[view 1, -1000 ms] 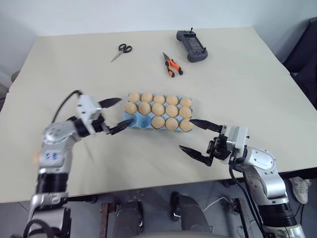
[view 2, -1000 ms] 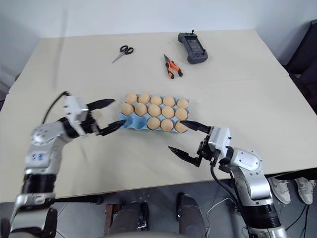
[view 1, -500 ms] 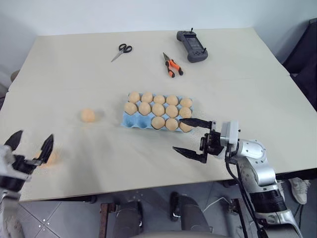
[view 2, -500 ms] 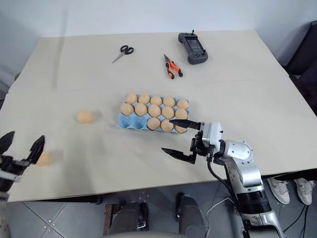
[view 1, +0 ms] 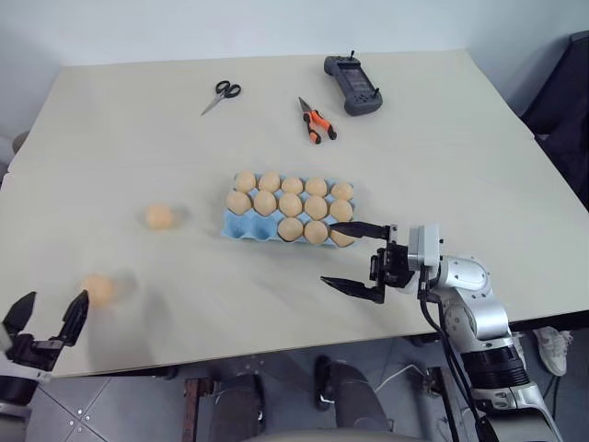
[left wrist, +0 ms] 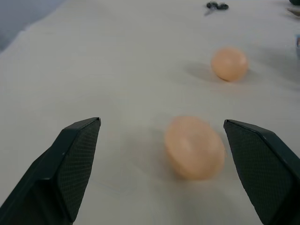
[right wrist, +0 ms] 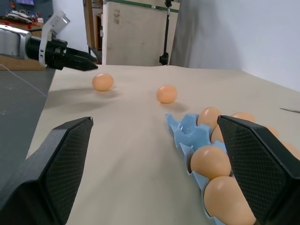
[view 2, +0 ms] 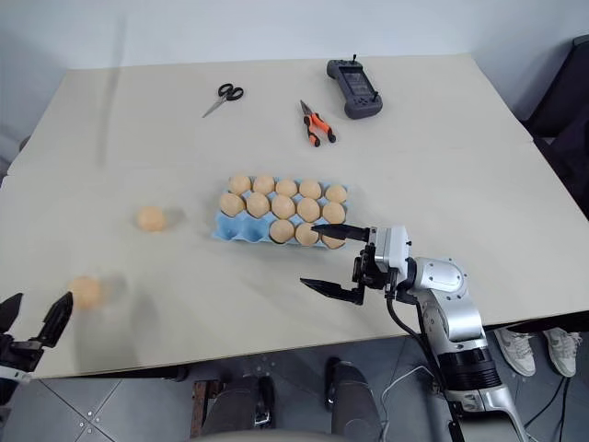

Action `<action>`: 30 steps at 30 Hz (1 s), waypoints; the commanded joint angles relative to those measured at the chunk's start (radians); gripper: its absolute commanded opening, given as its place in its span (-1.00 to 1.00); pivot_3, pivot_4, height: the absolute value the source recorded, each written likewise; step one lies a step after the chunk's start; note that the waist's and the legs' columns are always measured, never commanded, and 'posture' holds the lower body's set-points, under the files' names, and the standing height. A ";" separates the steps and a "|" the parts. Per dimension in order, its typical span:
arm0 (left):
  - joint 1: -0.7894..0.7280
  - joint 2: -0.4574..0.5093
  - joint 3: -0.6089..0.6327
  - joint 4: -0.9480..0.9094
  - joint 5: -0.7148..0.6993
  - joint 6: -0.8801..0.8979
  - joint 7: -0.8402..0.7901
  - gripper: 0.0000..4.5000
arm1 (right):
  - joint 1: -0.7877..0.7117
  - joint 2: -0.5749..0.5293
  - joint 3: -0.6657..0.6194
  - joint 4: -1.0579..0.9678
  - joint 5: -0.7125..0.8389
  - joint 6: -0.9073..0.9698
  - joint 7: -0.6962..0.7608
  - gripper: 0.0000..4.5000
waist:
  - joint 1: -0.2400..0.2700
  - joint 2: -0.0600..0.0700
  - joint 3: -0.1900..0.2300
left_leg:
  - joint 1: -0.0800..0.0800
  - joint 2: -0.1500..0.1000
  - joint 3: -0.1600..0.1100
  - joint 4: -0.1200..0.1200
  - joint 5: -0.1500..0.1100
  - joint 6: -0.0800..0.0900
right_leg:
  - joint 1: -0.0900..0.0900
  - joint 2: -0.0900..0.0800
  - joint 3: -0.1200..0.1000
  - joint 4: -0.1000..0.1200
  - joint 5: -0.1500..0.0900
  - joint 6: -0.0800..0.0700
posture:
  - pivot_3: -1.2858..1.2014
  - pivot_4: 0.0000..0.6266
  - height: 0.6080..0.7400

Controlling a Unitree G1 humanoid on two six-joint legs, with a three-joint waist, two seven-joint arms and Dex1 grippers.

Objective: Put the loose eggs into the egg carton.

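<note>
Now, head views: a second ago the left gripper [view 1: 44,319] stood close against the left end of the egg carton [view 1: 241,227]. It has since pulled back to the near left corner of the table [view 1: 138,120], where it sits spread wide and empty, level with the table edge. Two loose eggs lie on the bare table to the left of the carton, both uncovered now that the arm has gone: the near egg [view 1: 97,289] just ahead of the left gripper, the far egg [view 1: 159,217] between it and the carton. The right gripper [view 1: 353,256] has barely shifted; it hangs at the carton's near right corner, jaws wide apart, nothing held. The carton carries thirteen tan eggs, and the two near-left cups show bare blue. Judgement: two eggs, two free cups, so the left arm looks to be lining up on the near egg.

Left wrist view: the near egg sits between the spread fingers [left wrist: 70,168] but ahead of them, untouched. It reads smooth, matt, pale tan, slightly smeared. The far egg lies beyond it.

Right wrist view: empty blue cups at the carton's end, filled cups nearer; both loose eggs beyond, with the left gripper's tips pointing at the near one.
</note>
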 commanded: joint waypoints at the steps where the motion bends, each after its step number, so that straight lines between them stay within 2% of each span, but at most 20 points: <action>1: -0.020 0.047 -0.024 -0.003 0.053 0.015 0.037 0.99 | -0.002 0.000 -0.012 -0.026 0.016 -0.006 0.003 1.00 | 0.001 0.000 0.000 | 0.000 0.000 0.000 0.000 0.000 0.000 | 0.000 0.000 0.000 0.000 0.000 0.000 | 0.03 -0.52 1.00; 10: -0.111 0.127 -0.141 0.100 0.148 0.096 0.066 0.99 | 0.008 0.008 -0.007 -0.039 0.008 -0.008 -0.019 1.00 | -0.003 0.000 0.000 | 0.000 0.000 0.001 -0.001 -0.001 -0.001 | -0.001 0.000 0.000 0.001 0.000 0.000 | 0.03 -0.52 1.00; 11: -0.114 0.127 -0.143 0.108 0.139 0.096 0.058 0.82 | 0.008 0.009 -0.007 -0.040 0.007 -0.010 -0.021 1.00 | -0.003 0.000 0.000 | 0.000 0.001 0.002 -0.001 -0.001 -0.001 | -0.001 0.000 -0.001 0.001 0.000 0.000 | 0.03 -0.52 1.00; 12: -0.113 0.131 -0.146 0.118 0.142 0.102 0.055 0.77 | 0.008 0.011 -0.007 -0.042 0.007 -0.010 -0.025 1.00 | -0.003 0.000 0.000 | 0.000 0.001 0.002 -0.001 -0.001 -0.001 | -0.002 0.000 -0.002 0.001 0.000 -0.001 | 0.03 -0.52 1.00; 18: -0.147 0.128 -0.143 0.170 0.148 0.016 0.024 -0.07 | 0.016 0.016 -0.003 -0.048 0.004 -0.012 -0.035 1.00 | -0.002 0.001 0.000 | 0.001 0.001 0.002 -0.001 -0.002 -0.002 | -0.002 -0.002 -0.004 0.003 -0.001 -0.002 | 0.03 -0.52 1.00; 21: -0.206 0.146 -0.141 0.155 0.093 -0.017 -0.041 -0.07 | 0.018 0.012 -0.004 -0.048 0.003 -0.011 -0.037 1.00 | -0.001 0.000 0.000 | 0.001 0.001 0.002 -0.001 -0.001 -0.002 | -0.002 -0.002 -0.005 0.003 -0.001 -0.002 | 0.03 -0.52 1.00; 23: -0.250 0.197 -0.184 0.137 0.103 -0.008 -0.105 -0.07 | 0.014 0.007 -0.008 -0.044 -0.002 -0.011 -0.040 1.00 | 0.005 0.000 0.000 | 0.001 0.001 0.002 -0.001 -0.001 -0.002 | -0.002 -0.003 -0.006 0.003 -0.001 -0.002 | 0.03 -0.52 1.00; 27: -0.373 0.334 -0.366 0.106 0.149 -0.005 -0.282 -0.07 | 0.007 -0.010 -0.024 -0.036 -0.005 -0.011 -0.042 1.00 | 0.016 0.001 0.000 | 0.000 0.001 0.002 -0.001 -0.001 -0.002 | -0.002 -0.003 -0.006 0.003 -0.001 -0.002 | 0.03 -0.52 1.00; 30: -0.561 0.364 -0.540 0.151 0.165 0.025 -0.402 -0.07 | 0.012 -0.025 -0.043 -0.039 -0.007 -0.015 -0.052 1.00 | 0.024 0.004 0.000 | 0.001 0.000 0.006 -0.001 -0.002 -0.001 | -0.002 -0.002 -0.009 0.003 -0.001 -0.002 | 0.03 -0.52 1.00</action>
